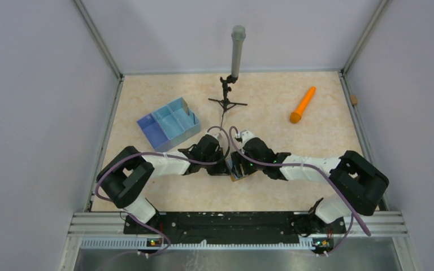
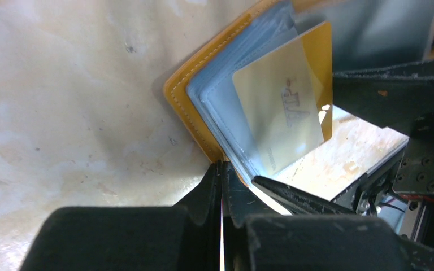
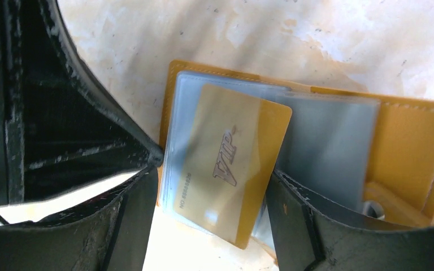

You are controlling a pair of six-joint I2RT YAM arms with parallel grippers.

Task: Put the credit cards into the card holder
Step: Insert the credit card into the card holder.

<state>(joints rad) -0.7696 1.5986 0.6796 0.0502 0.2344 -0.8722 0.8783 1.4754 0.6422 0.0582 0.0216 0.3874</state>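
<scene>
The card holder (image 2: 189, 84) is a mustard-orange wallet lying open on the table, its grey-blue sleeves showing; it also shows in the right wrist view (image 3: 412, 135) and as a small orange patch in the top view (image 1: 239, 176). A gold card marked VIP (image 3: 231, 169) sits partly inside a clear sleeve, its right-hand edge sticking out; the left wrist view shows it too (image 2: 282, 101). My left gripper (image 2: 221, 165) is shut on the wallet cover's edge. My right gripper (image 3: 210, 172) is open, its fingers either side of the card. No other cards show.
A blue divided tray (image 1: 168, 124) stands at the back left. A small tripod holding a grey cylinder (image 1: 236, 53) stands at the back middle. An orange cone-shaped stick (image 1: 303, 105) lies at the back right. Grey walls enclose the table.
</scene>
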